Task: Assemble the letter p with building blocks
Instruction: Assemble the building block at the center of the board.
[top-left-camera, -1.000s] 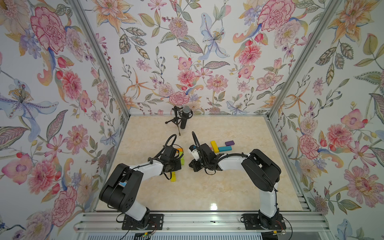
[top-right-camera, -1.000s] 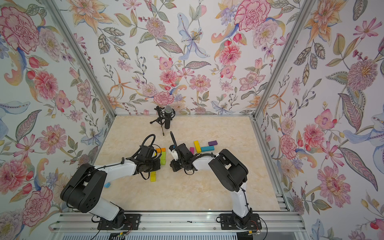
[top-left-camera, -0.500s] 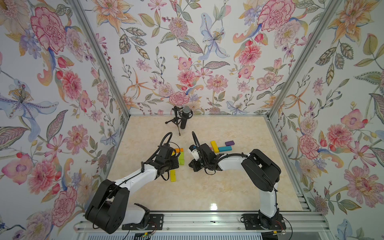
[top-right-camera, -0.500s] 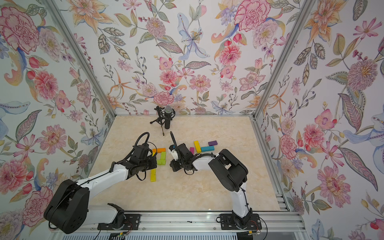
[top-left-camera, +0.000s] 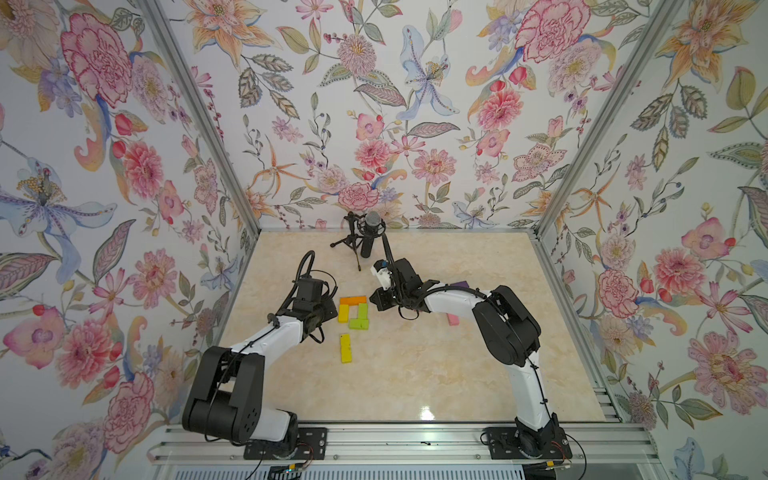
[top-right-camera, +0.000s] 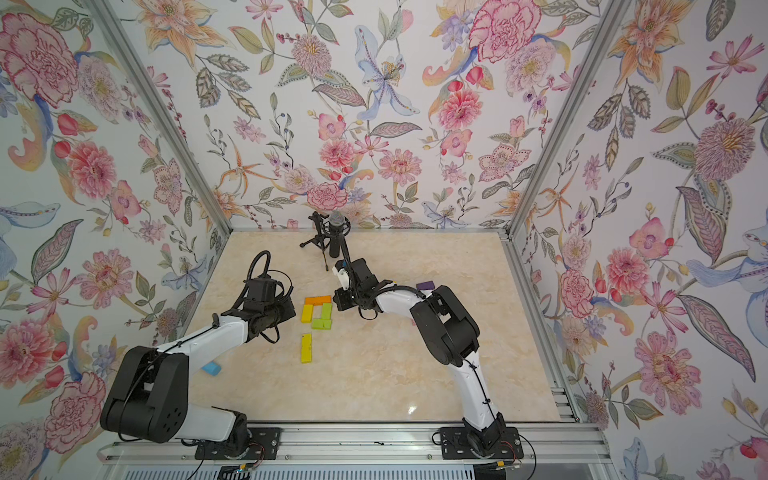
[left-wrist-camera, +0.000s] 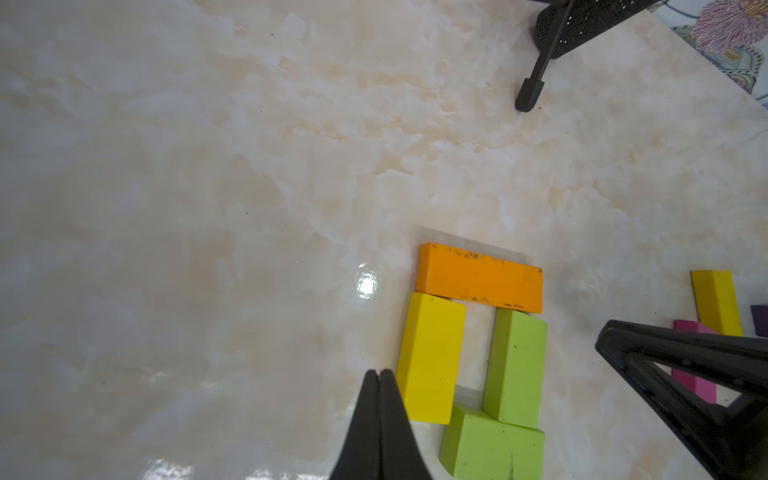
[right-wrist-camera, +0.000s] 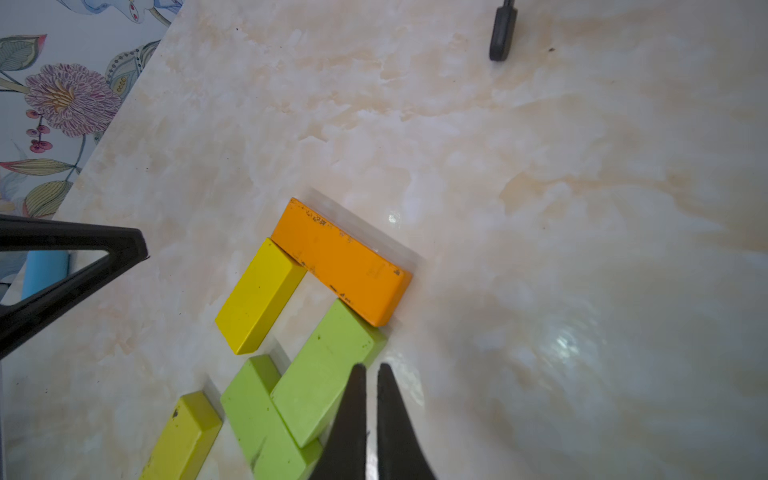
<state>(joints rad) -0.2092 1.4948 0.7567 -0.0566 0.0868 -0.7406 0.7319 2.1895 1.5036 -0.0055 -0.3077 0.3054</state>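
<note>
Building blocks (top-left-camera: 353, 299) sit mid-frame in both top views: a closed loop, with the yellow stem block (top-left-camera: 345, 348) apart just below it. Both empty, the left jaws pressed together and the right jaws a sliver apart flank the loop. I judge a careless sideways sweep could knock the lime green block (right-wrist-camera: 328, 370) or short yellow block (left-wrist-camera: 432, 357) askew.

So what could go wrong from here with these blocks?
The shut left gripper sits right beside the short yellow block; a sideways move could push it askew. The right gripper is equally close to the green block beside it. The long yellow block lies apart from the rest; sliding it in could shift them.
</note>
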